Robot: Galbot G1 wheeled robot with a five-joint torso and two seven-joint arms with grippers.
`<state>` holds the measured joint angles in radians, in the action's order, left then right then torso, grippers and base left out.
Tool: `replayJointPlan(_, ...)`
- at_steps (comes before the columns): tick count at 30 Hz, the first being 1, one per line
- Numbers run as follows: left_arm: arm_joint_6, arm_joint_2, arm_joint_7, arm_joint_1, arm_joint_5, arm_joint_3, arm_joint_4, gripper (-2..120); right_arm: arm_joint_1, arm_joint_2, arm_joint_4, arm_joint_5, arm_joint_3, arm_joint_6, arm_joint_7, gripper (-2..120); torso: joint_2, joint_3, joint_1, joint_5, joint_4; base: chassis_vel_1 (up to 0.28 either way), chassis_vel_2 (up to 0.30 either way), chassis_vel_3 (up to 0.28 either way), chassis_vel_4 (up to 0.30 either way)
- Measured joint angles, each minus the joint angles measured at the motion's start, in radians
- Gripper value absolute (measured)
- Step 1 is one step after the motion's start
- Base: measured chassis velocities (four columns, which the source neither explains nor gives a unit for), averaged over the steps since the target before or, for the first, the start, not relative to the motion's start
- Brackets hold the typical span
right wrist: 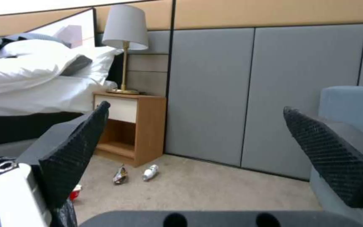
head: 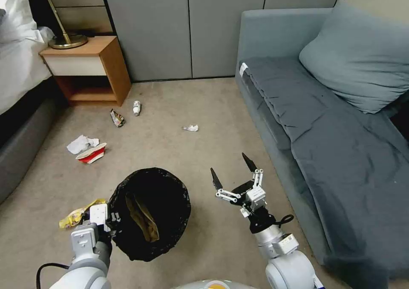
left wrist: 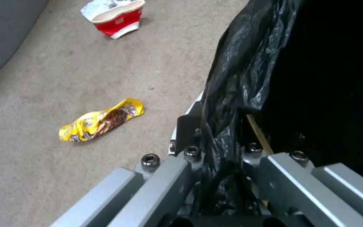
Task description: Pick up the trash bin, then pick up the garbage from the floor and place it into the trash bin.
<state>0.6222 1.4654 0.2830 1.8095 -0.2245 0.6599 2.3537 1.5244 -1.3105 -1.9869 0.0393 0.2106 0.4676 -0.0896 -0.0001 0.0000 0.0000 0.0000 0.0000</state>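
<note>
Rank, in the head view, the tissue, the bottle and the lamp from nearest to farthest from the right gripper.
From the right gripper:
1. Tissue, on the carpet just ahead-left.
2. Bottle, farther left, near the nightstand.
3. Lamp, on the nightstand, far left.

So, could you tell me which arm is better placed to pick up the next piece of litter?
The right. Its hand is open and empty above the carpet, while the left hand is clamped on the trash bin rim.

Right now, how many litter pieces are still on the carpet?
6: yellow wrapper by the left gripper, red carton, tissue, dark wrapper, bottle, white scrap. More may be hidden.
</note>
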Motion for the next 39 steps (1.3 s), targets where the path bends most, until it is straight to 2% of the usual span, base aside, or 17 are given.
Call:
replayJointPlan(19,0.004,0.0,-0.001,0.001,-0.007,-0.001,0.003,1,0.001,-0.001,0.002,0.0,-0.001,0.0,0.0,100,0.0,0.0,0.0,0.0,-0.0001,0.004,0.005,0.003,0.006)
replayJointPlan(39,0.004,-0.002,-0.003,-0.001,-0.006,-0.001,0.003,1,0.004,-0.002,0.003,-0.002,-0.004,0.002,0.001,100,0.0,0.0,0.0,0.0,0.0,0.087,0.086,0.083,0.089)
